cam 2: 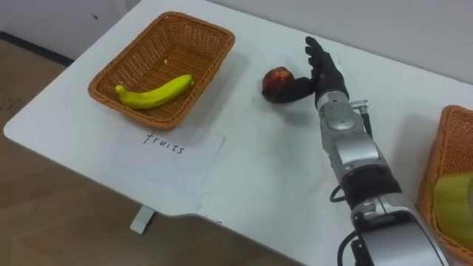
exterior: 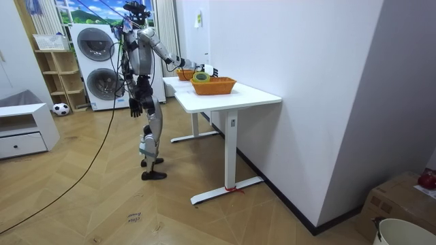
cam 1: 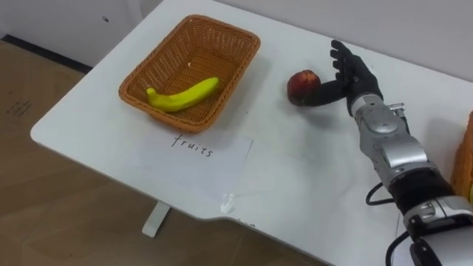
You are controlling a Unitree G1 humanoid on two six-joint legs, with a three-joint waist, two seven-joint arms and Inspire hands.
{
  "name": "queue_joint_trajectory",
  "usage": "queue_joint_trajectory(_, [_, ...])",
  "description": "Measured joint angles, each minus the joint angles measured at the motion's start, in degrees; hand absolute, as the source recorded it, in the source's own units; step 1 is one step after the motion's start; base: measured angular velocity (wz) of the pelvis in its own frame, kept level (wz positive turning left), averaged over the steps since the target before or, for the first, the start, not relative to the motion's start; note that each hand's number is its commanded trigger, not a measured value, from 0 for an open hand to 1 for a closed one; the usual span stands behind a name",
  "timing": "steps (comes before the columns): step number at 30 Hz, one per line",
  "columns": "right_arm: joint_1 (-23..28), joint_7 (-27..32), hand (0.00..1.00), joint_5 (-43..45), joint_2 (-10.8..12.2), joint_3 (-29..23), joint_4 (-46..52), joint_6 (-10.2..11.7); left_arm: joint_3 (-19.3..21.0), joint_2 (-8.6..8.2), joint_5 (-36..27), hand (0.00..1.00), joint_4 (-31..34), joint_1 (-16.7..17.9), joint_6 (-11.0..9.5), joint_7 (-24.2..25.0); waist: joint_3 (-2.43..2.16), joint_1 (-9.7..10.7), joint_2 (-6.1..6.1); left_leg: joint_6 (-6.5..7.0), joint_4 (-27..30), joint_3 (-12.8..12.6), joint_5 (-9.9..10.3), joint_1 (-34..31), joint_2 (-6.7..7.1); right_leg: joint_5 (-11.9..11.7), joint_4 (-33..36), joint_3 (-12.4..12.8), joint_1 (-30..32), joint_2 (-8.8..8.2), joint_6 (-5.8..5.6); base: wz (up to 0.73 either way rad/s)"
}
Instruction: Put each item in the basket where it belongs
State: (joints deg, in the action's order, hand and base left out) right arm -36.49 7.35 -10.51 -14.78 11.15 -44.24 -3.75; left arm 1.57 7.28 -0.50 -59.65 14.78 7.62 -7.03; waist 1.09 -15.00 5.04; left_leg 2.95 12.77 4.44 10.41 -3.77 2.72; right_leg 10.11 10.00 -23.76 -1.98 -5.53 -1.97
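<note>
Apple and right hand meet near the far side of the white tabletop. The hand stands on edge beside the fruit, its fingers straight and spread upward and its thumb reaching across to touch the apple's near side. Nothing is curled round the apple yet, and it rests on the tabletop.

To the robot's left of the apple, a short way off, is the wicker basket with a banana already in it. A paper label for fruit lies just in front of that basket.

By my judgement the step in hand is the grasp of the apple. The next move calls for the fingers to fold over the round fruit without rolling it away. After that comes a lift and a carry leftward over the basket's rim.

The right eye view adds a second wicker basket at the robot's right, holding something yellow-green that I cannot identify.

The room view shows the robot standing upright at the long side of the table, right arm stretched out over it. Its left hand hangs beside its thigh, well away from the work.
</note>
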Motion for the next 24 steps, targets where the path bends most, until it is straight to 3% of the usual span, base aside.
queue_joint_trajectory(11, [0.00, 0.00, 0.00, 2.26, 0.00, 0.00, -0.01, 0.00, 0.03, 0.14, 0.05, 0.00, 0.25, -1.00, 0.04, 1.31, 0.01, -1.50, -0.04, 0.00, -0.03, 0.12, 0.00, -0.69, 0.02, 0.00, -0.16, -0.16, 0.46, 0.04, -0.01, 0.02])
queue_joint_trajectory(24, [-0.01, 0.00, 0.00, 4.56, -0.01, 0.00, -0.01, -0.02, 0.04, 0.44, 0.04, 0.00, 0.32, -0.93, 0.96, 1.56, -0.03, -1.25, -0.18, 0.00, 0.07, 0.36, 0.00, -1.22, 0.04, 0.00, -0.16, -0.13, 0.86, 0.05, -0.01, 0.00])
